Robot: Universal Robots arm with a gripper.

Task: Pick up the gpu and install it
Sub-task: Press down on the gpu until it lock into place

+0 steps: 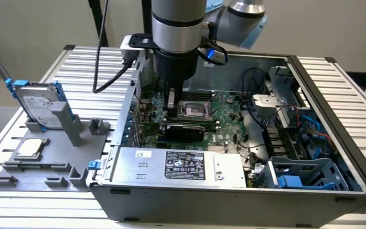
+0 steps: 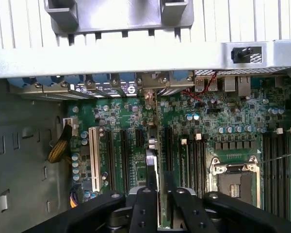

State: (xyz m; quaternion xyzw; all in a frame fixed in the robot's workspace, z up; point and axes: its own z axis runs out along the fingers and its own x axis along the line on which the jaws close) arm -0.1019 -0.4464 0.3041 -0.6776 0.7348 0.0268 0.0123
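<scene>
I see the gpu edge-on as a thin upright card between my fingers, running from them toward the silver bracket area at the case's rear wall. My gripper is shut on it, one black finger on each side. The card stands over the expansion slots on the green motherboard; whether it is seated in a slot cannot be told. In the exterior view the gripper reaches down inside the open computer case, beside the processor socket.
Toward the exterior view's left, a grey fixture holds a silver hard drive in a blue frame and a square processor chip. The power supply, cables and a blue drive cage crowd the case.
</scene>
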